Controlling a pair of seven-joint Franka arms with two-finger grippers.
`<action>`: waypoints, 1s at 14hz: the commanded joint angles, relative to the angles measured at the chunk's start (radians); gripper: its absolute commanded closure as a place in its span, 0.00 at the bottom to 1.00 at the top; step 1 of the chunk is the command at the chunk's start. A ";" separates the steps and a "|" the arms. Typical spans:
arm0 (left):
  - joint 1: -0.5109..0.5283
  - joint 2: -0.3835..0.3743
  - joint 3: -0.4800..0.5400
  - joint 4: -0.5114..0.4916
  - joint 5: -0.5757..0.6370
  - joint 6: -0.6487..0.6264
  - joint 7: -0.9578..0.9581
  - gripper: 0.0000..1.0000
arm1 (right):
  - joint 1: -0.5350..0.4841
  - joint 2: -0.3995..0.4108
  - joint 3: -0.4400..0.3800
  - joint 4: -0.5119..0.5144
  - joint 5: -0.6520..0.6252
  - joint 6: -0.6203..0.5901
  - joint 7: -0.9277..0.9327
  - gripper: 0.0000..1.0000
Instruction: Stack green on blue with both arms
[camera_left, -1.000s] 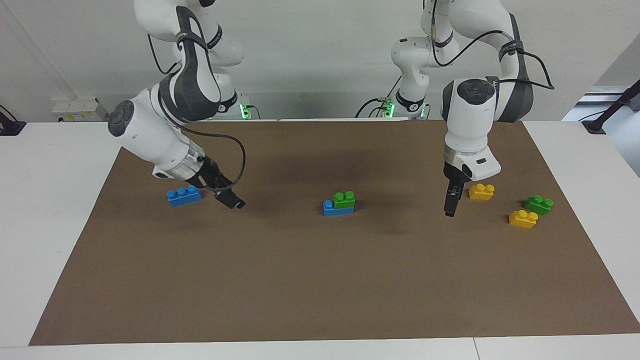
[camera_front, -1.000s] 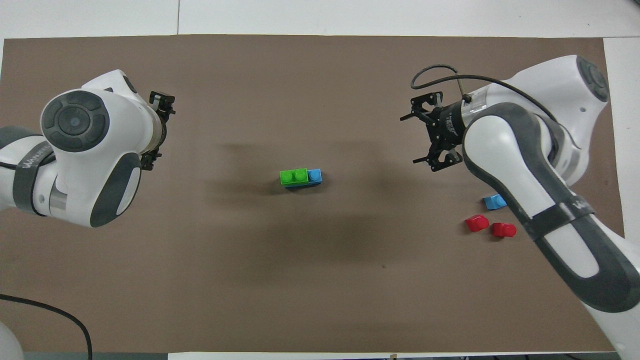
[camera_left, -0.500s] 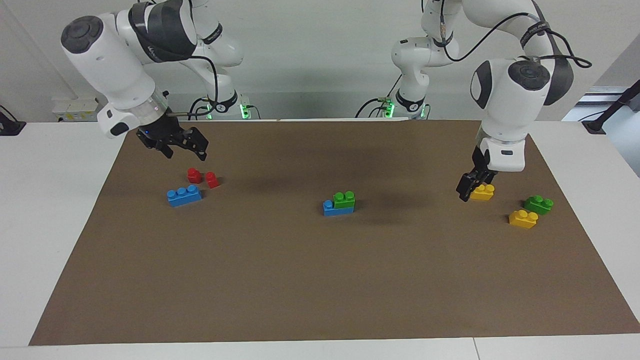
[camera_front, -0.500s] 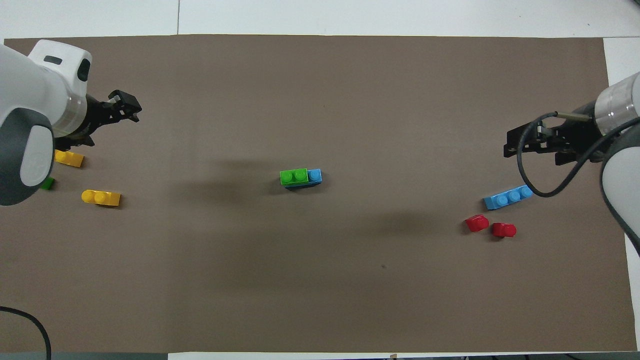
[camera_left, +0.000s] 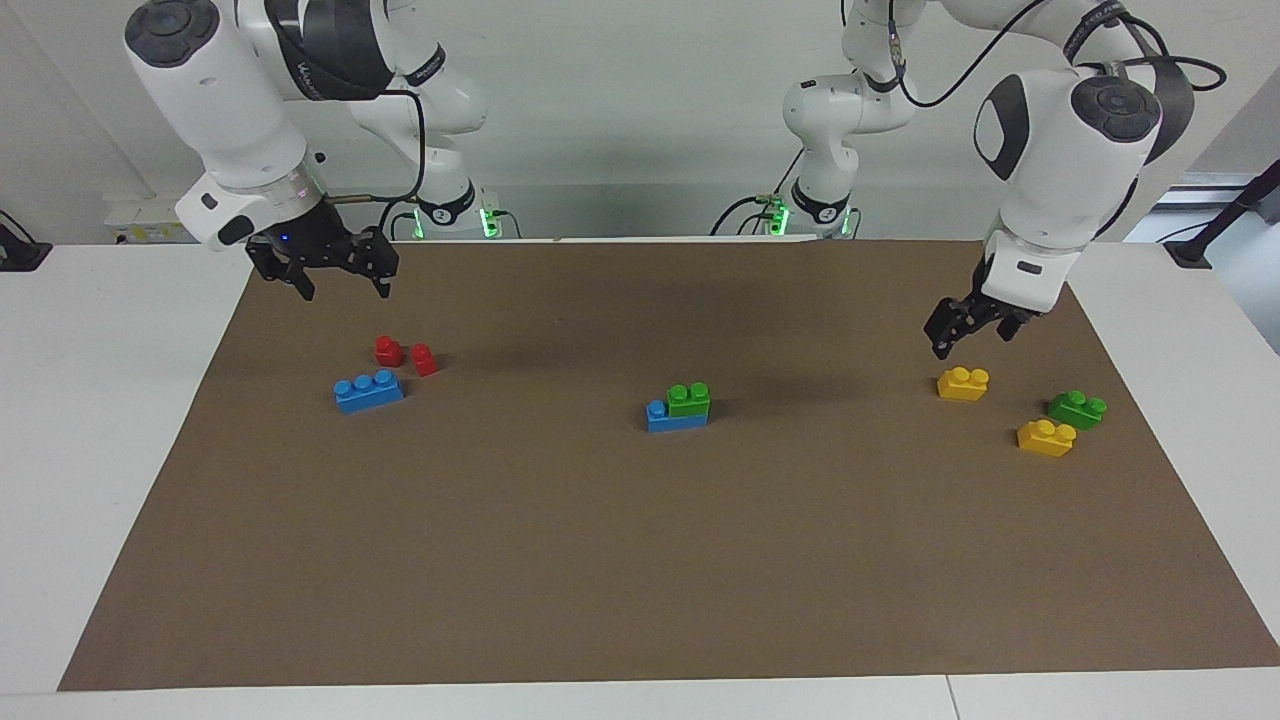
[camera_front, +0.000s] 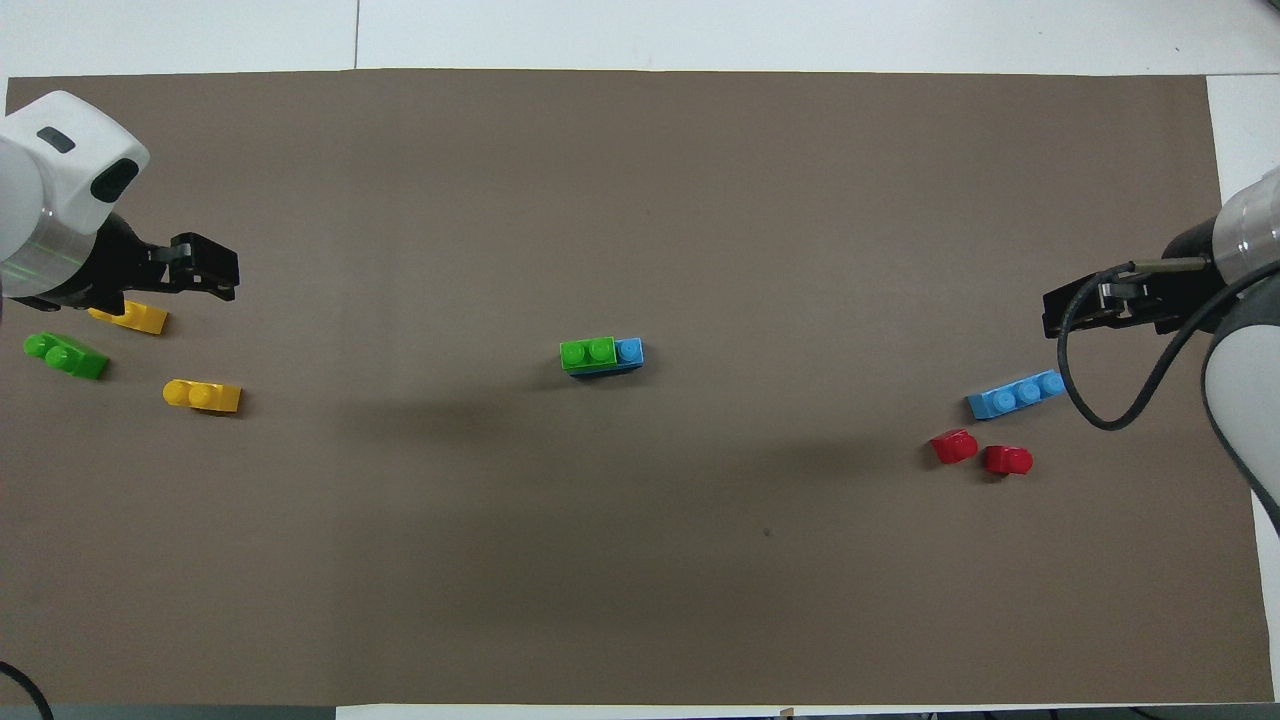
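Both arms have drawn up and back from the middle of the table since a second ago, when their grippers hung low over the mat.

Facing view: the right gripper (camera_left: 344, 290) hovers over the mat at the right arm's end, farther from the robots than the red blocks (camera_left: 405, 355), fingers spread and empty. The left gripper (camera_left: 968, 338) hangs above a yellow brick (camera_left: 963, 384) at the left arm's end, jaws also apart, holding nothing. The green brick (camera_left: 689, 399) sits pressed onto the blue brick (camera_left: 665, 418) at the table's centre, covering two studs and leaving one bare; judging by this, the stack is done and the arms are clearing away. All bricks are glossy moulded plastic with round studs; the brown mat (camera_left: 640, 560) looks matte and papery.

Overhead view: the green brick (camera_front: 588, 353) lies flush along the blue brick (camera_front: 629, 350), edges aligned. A second blue brick (camera_front: 1016, 394) lies loose near the right gripper (camera_front: 1050, 312), just farther from the robots than the two rounded red blocks (camera_front: 980, 453). The left gripper (camera_front: 228, 278) is over the mat beside a yellow brick (camera_front: 130, 318); a spare green brick (camera_front: 66, 355) and another yellow brick (camera_front: 202, 396) rest untouched close by.
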 joint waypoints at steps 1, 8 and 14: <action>0.005 -0.049 0.002 -0.016 -0.033 -0.058 0.049 0.00 | -0.011 -0.005 0.009 -0.011 -0.023 -0.002 -0.019 0.00; 0.042 -0.063 0.005 -0.011 -0.143 -0.047 0.103 0.00 | -0.012 -0.010 0.009 -0.012 -0.022 0.004 -0.015 0.00; 0.042 -0.066 0.008 -0.014 -0.143 -0.031 0.169 0.00 | -0.014 -0.010 0.009 -0.014 -0.022 0.004 -0.013 0.00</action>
